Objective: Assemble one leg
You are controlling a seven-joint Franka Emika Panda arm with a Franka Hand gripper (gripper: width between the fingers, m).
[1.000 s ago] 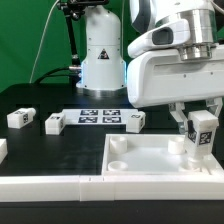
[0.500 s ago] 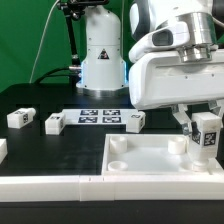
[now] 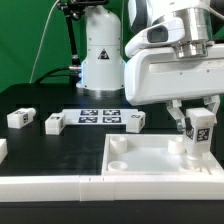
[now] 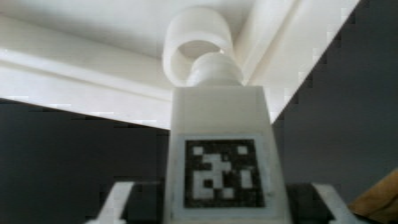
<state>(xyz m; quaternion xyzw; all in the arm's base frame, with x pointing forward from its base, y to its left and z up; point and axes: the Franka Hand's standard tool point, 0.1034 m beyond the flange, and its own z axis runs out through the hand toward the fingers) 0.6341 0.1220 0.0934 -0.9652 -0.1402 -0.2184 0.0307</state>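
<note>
My gripper (image 3: 196, 122) is shut on a leg (image 3: 199, 133), a small white block with a black-and-white tag, held upright over the near right corner of the large white square piece (image 3: 150, 160). In the wrist view the leg (image 4: 222, 140) fills the middle between my fingers (image 4: 125, 203), its tip pointing at a round corner hole (image 4: 199, 40) of the square piece (image 4: 107, 40). Three more legs lie on the black table: one at the exterior view's left (image 3: 20, 117), one beside it (image 3: 55, 123), one past the marker board (image 3: 133, 121).
The marker board (image 3: 100, 116) lies flat at the table's middle back. A long white rail (image 3: 60, 186) runs along the front edge. The robot base (image 3: 100, 55) stands behind, before a green backdrop.
The gripper with the leg stayed almost still over the square piece's corner.
</note>
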